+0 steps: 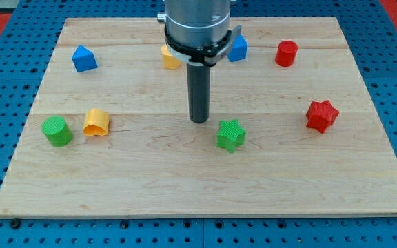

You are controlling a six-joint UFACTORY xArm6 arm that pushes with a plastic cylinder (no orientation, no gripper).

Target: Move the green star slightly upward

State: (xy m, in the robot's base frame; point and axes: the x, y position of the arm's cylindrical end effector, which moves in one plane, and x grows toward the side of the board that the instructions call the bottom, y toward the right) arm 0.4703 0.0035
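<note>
My tip [199, 120] sits on the table [185, 186] just left of and slightly beyond the green star [231, 135], not touching it. There is no gripper here, only a rod. I'd circle round to the star's near side, centre on it, then nudge it gently away.
</note>
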